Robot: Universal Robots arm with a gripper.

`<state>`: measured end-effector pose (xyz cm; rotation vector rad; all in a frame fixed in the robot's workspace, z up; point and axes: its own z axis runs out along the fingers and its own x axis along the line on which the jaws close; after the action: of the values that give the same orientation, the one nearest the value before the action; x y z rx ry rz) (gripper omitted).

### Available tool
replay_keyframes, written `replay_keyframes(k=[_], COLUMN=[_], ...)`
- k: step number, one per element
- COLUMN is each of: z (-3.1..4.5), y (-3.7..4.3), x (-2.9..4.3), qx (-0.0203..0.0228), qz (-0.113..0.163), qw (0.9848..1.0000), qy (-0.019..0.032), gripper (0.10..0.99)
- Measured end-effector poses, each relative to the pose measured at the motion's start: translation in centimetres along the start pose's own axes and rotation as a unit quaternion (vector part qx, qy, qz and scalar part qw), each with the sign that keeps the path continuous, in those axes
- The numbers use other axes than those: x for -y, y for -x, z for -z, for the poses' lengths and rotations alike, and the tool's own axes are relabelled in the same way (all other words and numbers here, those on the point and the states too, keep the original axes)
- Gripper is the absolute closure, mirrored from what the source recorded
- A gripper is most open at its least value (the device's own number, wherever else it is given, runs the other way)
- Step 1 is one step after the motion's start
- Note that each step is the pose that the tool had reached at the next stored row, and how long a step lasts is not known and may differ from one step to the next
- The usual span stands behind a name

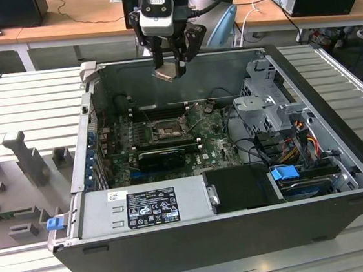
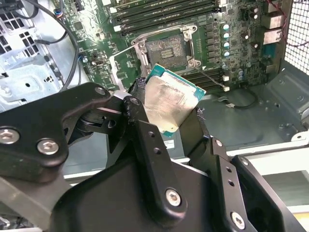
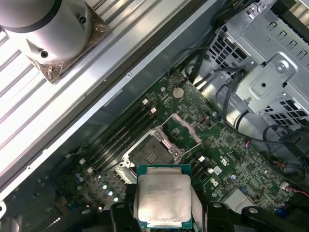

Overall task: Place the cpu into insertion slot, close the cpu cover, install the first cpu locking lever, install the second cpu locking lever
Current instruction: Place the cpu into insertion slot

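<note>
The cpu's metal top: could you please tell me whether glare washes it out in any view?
Second wrist view: the cpu, clamped in the gripper, carries a bright, patchy sheen across its top; first wrist view: evenly lit, no glare; exterior view: a small pale patch, with the inside of the computer case below it dim.

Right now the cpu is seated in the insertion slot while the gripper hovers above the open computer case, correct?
No. The cpu is not seated: the gripper holds it in its jaws, as both wrist views show, and the insertion slot is bare. The gripper does hover above the open computer case.
</note>
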<state>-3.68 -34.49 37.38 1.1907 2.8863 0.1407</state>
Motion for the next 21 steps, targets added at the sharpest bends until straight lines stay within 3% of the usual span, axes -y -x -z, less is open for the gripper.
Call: replay_keyframes(k=[13,17,21], z=[0.00,-0.02,-0.03], y=[0.00,0.00,0.00], x=[0.00,0.00,0.00], qx=[0.0039,0.0075,0.0107], qz=[-0.043,-0.083,-0.120], qw=[0.9991,0.9965,0.9928], qy=[0.0008,0.0016,0.0023], gripper=[0.557,0.557,0.557])
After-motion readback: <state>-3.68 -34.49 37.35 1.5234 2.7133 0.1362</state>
